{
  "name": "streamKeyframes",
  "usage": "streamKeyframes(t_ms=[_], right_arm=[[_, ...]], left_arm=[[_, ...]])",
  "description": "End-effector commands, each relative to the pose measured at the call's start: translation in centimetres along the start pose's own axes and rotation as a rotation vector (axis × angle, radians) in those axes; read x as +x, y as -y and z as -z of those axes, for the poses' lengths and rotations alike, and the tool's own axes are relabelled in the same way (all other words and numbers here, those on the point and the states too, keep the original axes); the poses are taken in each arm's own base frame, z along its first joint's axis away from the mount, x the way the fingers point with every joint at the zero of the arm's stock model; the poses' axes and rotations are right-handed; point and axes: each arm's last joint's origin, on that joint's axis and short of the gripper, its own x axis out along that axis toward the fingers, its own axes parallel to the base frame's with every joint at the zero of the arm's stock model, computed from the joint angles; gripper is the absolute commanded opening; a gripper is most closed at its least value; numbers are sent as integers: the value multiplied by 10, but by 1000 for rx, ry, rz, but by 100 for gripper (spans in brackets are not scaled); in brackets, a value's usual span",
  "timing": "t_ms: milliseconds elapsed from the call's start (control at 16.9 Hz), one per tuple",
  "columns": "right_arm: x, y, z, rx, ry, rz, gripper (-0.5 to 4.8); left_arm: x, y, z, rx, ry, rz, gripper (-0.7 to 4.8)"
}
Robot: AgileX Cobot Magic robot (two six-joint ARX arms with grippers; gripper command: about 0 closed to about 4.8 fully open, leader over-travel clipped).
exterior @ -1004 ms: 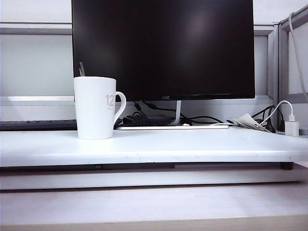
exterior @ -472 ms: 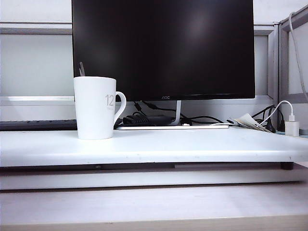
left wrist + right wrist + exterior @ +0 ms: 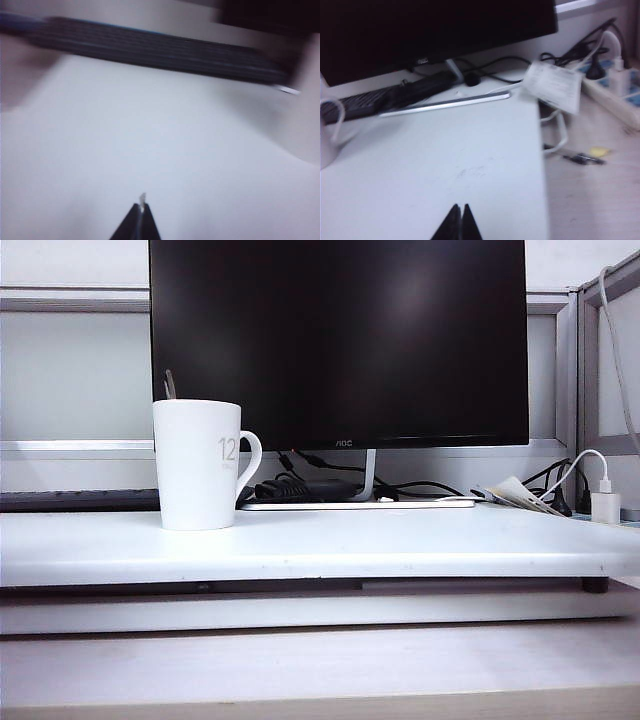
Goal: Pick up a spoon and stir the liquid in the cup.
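Note:
The white cup [image 3: 195, 465], printed with a grey "12", stands upright on the left of the white desk board [image 3: 400, 545]. The spoon [image 3: 170, 385] shows only as a thin grey handle tip sticking up out of the cup behind its rim. Neither gripper appears in the exterior view. In the blurred left wrist view my left gripper [image 3: 141, 207] is shut over bare white board, with a tiny pale speck at its tip. My right gripper [image 3: 460, 207] is shut with nothing in it, above the board. An edge of the cup [image 3: 326, 145] and its handle show well off to its side.
A large black monitor [image 3: 340, 340] stands behind the cup, with cables at its foot. A dark keyboard [image 3: 150, 50] lies along the back of the board. A power strip [image 3: 615, 97], a paper slip [image 3: 552, 86] and a white charger [image 3: 606, 505] sit past the board's right edge.

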Motion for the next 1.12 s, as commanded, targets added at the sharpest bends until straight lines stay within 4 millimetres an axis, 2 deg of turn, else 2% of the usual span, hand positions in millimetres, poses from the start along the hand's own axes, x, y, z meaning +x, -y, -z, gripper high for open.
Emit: streamKeyframes(t_ms=[59, 472, 709, 886, 1122], right_arm=[[0, 2, -3, -8, 48, 11, 13], [0, 3, -3, -7, 44, 25, 13], [0, 6, 8, 13, -63, 60, 13], [0, 6, 3, 3, 1, 100, 13], [-1, 9, -4, -3, 96, 238, 13]], left_arm=[[0, -8, -1, -11, 6, -90, -5], [0, -9, -1, -12, 7, -97, -5], [0, -9, -1, -12, 7, -97, -5], [0, -9, -1, -12, 7, -97, -5], [0, -9, -1, -12, 7, -97, -5]])
